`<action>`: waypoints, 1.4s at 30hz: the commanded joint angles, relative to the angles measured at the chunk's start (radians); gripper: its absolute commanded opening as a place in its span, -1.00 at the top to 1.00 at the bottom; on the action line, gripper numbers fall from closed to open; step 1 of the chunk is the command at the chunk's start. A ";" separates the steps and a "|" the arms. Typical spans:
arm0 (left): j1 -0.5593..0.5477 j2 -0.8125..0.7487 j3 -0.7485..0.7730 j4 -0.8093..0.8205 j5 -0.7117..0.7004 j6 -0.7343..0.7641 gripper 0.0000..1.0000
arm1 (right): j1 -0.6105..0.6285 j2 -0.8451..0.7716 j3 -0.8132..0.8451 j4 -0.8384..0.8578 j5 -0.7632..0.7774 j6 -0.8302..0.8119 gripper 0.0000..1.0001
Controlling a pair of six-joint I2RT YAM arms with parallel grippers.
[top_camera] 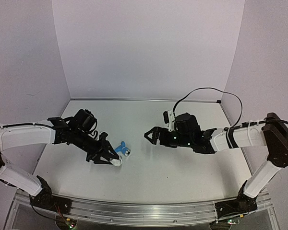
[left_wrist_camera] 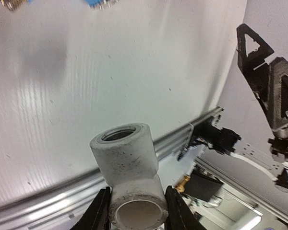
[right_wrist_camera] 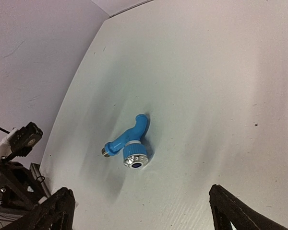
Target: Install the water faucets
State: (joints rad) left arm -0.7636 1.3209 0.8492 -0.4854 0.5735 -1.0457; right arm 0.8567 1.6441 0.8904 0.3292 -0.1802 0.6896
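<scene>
The light-blue water faucet (top_camera: 123,149) with a silvery round knob lies on the white table, left of centre; it also shows in the right wrist view (right_wrist_camera: 129,143). My left gripper (top_camera: 107,158) is shut on a white elbow-shaped plastic fitting (left_wrist_camera: 129,177), held just left of the faucet. Its threaded open end points up and away from the jaws. My right gripper (top_camera: 151,136) is open and empty, its jaws spread wide, a short way right of the faucet and facing it.
The table's metal front rail (top_camera: 144,211) runs along the near edge. White walls (top_camera: 144,48) close in the back and both sides. The right arm's black cable (top_camera: 206,91) loops above its wrist.
</scene>
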 commanded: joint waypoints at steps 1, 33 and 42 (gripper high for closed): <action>0.046 0.013 -0.032 0.122 0.374 -0.218 1.00 | -0.003 -0.048 -0.048 -0.021 0.060 -0.057 -0.96; 0.099 0.388 0.000 -0.075 0.341 -0.160 0.17 | -0.016 -0.147 -0.138 -0.018 0.136 -0.115 -0.96; 0.150 0.260 0.052 -0.213 0.181 -0.053 -0.54 | -0.015 -0.147 -0.139 -0.015 0.118 -0.101 -0.96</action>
State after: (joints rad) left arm -0.6440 1.6907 0.8425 -0.5933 0.8748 -1.1642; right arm 0.8463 1.4986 0.7345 0.2901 -0.0524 0.5840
